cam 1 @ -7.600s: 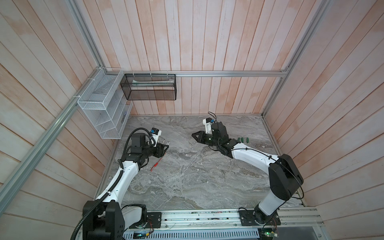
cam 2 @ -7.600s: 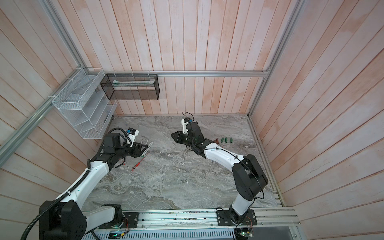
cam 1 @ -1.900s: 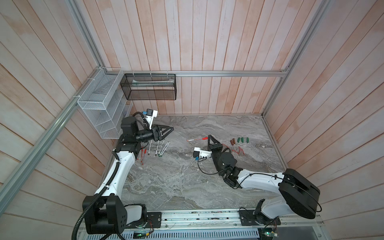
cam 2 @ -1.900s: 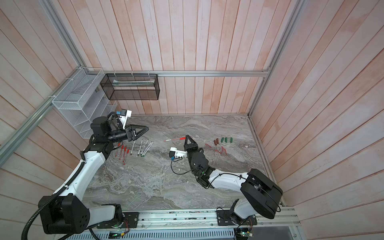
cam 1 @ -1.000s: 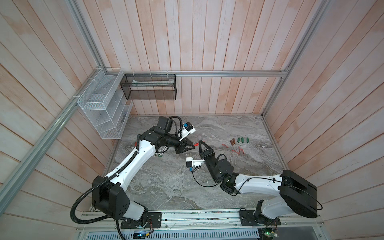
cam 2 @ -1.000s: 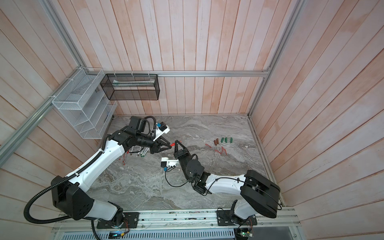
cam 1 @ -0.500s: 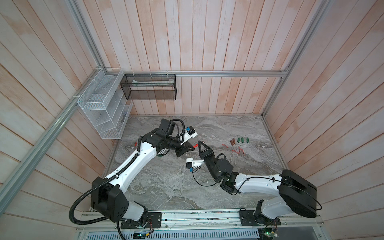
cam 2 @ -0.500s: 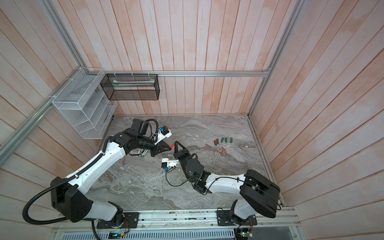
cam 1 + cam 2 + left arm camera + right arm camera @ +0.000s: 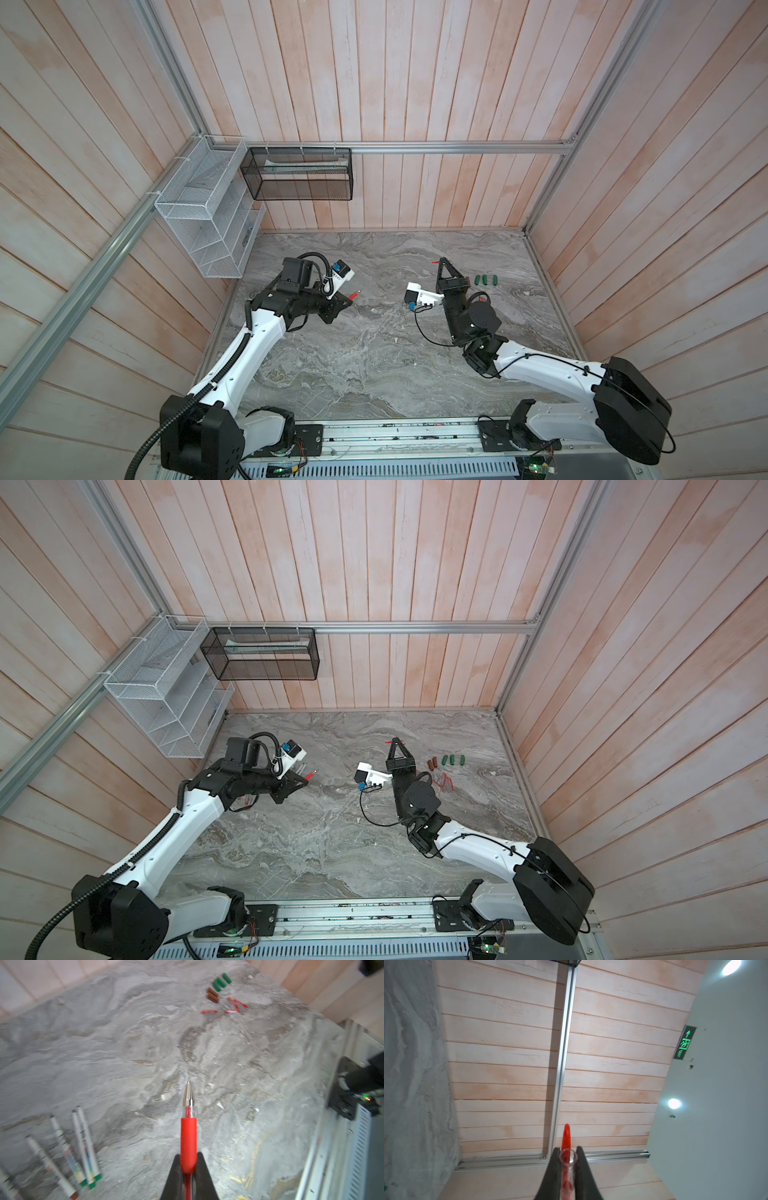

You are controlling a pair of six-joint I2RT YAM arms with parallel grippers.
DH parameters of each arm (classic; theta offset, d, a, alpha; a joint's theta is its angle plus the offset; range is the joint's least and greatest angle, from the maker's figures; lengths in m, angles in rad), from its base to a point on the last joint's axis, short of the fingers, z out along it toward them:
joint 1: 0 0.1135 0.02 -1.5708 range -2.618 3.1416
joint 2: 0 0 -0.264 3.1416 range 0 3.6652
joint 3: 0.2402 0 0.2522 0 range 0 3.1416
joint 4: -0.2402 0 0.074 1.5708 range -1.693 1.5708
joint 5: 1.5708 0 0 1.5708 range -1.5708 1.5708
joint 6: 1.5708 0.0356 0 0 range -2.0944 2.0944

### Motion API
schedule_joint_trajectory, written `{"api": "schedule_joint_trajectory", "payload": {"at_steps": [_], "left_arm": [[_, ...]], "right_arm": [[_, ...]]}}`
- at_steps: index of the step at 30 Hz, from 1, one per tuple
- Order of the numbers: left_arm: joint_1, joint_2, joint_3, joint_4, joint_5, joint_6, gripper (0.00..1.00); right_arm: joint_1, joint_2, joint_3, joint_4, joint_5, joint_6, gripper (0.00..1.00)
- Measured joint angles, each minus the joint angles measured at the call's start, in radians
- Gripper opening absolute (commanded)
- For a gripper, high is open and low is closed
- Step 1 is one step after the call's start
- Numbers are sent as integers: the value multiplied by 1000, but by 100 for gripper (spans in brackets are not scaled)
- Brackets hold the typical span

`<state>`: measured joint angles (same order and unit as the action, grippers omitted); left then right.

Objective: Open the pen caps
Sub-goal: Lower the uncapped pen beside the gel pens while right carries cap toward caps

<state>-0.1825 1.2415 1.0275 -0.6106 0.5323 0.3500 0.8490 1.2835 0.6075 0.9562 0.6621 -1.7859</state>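
Clamping a red pen (image 9: 188,1136) by its barrel, our left claw (image 9: 188,1156) holds it with the bare metal tip pointing out over the bench (image 9: 124,1053). Near the claw we see white markers (image 9: 83,1142) lying in a loose row. Farther across the bench lie the loose pen caps (image 9: 209,1011): red caps (image 9: 239,1003), then brown caps (image 9: 213,995), then green caps (image 9: 221,981). Near them our right claw (image 9: 568,1150) pinches a red cap (image 9: 566,1134), its clip pointing to the left.
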Motion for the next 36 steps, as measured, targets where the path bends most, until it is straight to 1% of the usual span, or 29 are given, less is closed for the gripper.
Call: {"api": "schedule_joint_trajectory", "payload": {"at_steps": [5,8,10,12,16,21,23,26,28,30,33,36], "left_arm": [[218,0,-47,171,-188,-120,0],[321,0,-84,238,-267,-133,0],[357,0,-122,284,-311,-108,0],[373,0,-162,315,-347,-68,0],[406,23,-187,340,-394,26,0],[494,96,-187,376,-438,114,0],[526,129,-188,400,-456,149,0],[543,168,-189,447,-471,182,0],[544,197,-189,476,-470,192,0],[544,231,-189,501,-470,198,0],[545,291,-188,544,-467,199,0],[547,359,-179,566,-463,191,3]], "right_arm": [[1,26,53,-245,48,269,0],[1,16,48,-302,66,358,0],[1,6,31,-319,77,394,0],[-2,0,22,-356,91,441,0],[-23,-23,32,-495,97,611,0],[-62,-54,56,-649,95,816,0],[-84,-66,69,-720,77,915,0],[-124,-84,92,-811,39,1045,0],[-140,-97,98,-851,24,1104,0],[-146,-109,98,-877,16,1136,0],[-146,-127,98,-901,13,1155,0],[-146,-150,91,-907,14,1158,0]]}}
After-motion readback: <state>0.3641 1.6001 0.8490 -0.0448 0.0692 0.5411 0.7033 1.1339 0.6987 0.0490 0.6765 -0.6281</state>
